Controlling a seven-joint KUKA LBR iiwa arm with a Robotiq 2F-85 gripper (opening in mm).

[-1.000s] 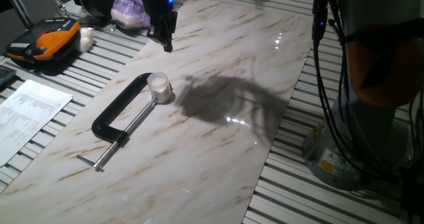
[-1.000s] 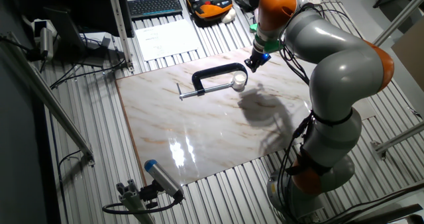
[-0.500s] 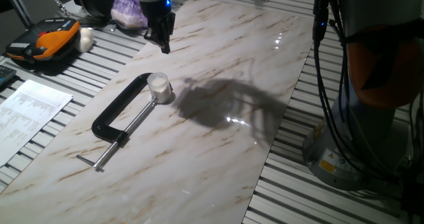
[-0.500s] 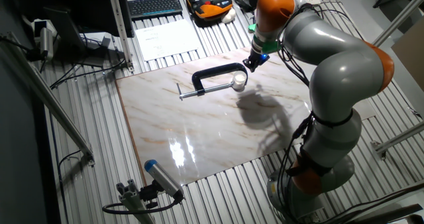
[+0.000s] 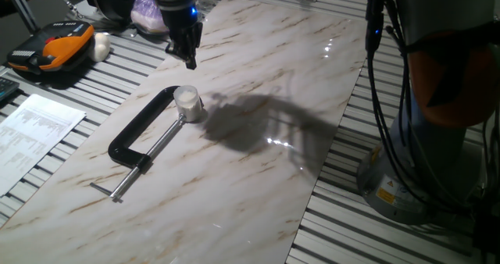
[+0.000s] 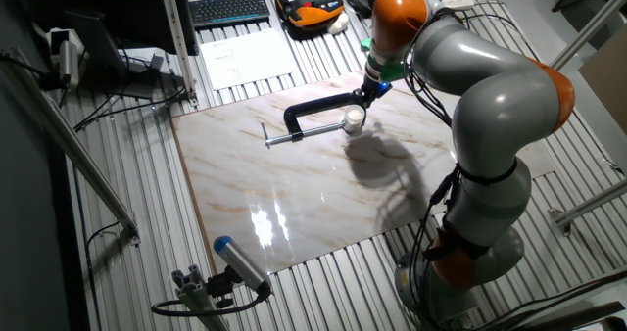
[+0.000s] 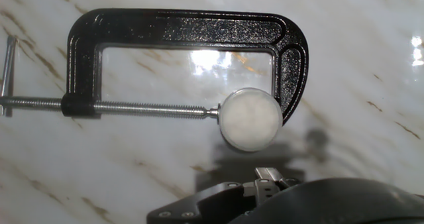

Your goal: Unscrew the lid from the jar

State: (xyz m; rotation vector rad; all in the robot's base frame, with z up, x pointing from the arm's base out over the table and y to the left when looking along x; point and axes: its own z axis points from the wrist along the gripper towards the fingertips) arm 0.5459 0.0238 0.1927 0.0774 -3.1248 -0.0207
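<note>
Sitting pinched between the screw pad and the fixed end of the black clamp [image 7: 192, 65], the jar [image 5: 188, 106] lies on the marble tabletop [image 5: 266, 170], probably so it cannot spin while the lid [image 7: 249, 118] is twisted. Near the clamp's fixed end hangs the gripper [image 5: 189, 53], above it, touching nothing and carrying nothing; it stands fully shut. Its fingertips show at the bottom of the hand view.

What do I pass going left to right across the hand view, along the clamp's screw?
T-handle of the clamp → threaded screw → white lid on the jar → curved black end of the clamp frame → bare marble table.
</note>
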